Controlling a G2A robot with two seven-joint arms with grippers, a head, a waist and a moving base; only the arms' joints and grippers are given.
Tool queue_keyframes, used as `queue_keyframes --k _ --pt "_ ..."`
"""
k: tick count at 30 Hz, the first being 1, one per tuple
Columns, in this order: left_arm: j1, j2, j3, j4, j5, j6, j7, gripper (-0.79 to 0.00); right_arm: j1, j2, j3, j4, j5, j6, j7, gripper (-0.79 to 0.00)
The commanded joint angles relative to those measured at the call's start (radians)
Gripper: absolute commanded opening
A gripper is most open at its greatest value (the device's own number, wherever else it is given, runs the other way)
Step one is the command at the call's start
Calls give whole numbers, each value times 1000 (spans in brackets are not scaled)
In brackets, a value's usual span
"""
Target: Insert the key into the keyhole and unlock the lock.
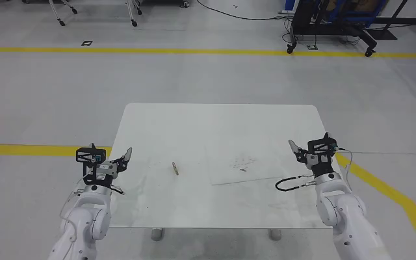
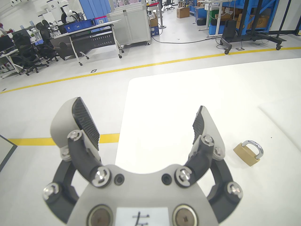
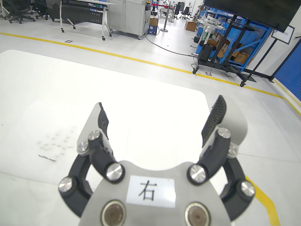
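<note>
A small brass padlock (image 1: 175,168) with a silver shackle stands upright on the white table (image 1: 221,123), left of centre; the left wrist view shows the padlock (image 2: 248,153) off to one side of my fingers. A thin metal key (image 1: 242,169) lies right of centre, and the key (image 3: 47,158) sits beside faint smudges. My left gripper (image 1: 110,154) hovers open at the table's left edge, empty (image 2: 141,109). My right gripper (image 1: 309,144) stands open near the right edge, empty (image 3: 160,103).
A thin white sheet (image 1: 260,166) covers the right part of the table, its edge running just right of the padlock. Yellow floor lines (image 1: 195,51) and a wheeled black stand (image 1: 331,26) lie beyond the table's far edge.
</note>
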Motion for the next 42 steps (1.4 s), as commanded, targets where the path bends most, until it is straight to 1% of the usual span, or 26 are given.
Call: queue_keyframes --k 1,6,10,12,14,24,26,28,30,32,36,39,41,42 --pt "0 0 0 0 0 0 0 -1 0 0 0 0 0 0 0 0" --pt "0 0 0 0 0 0 0 0 3 -1 -7 0 3 -9 1 0" --pt "0 0 0 0 0 0 0 0 58 -3 -75 47 -45 -69 42 0" --pt "0 0 0 0 0 0 0 0 78 -5 -102 68 -23 -120 59 0" --pt "0 0 0 0 0 0 0 0 99 -3 -116 87 -9 -198 117 0" --pt "0 0 0 0 0 0 0 0 99 -3 -116 87 -9 -198 117 0" --pt "0 0 0 0 0 0 0 0 107 -5 -139 105 -16 -216 128 0" --pt "0 0 0 0 0 0 0 0 133 -9 -188 128 -23 -250 145 0" --pt "0 0 0 0 0 0 0 0 168 -10 -222 164 -14 -325 145 0" --pt "0 0 0 0 0 0 0 0 198 -10 -250 189 1 -430 120 0" --pt "0 0 0 0 0 0 0 0 248 0 -254 238 -17 -615 73 0" --pt "0 0 0 0 0 0 0 0 299 12 -253 282 -38 -789 101 0" --pt "0 0 0 0 0 0 0 0 340 18 -256 320 -59 -871 122 0" --pt "0 0 0 0 0 0 0 0 362 20 -257 341 -79 -890 131 0"
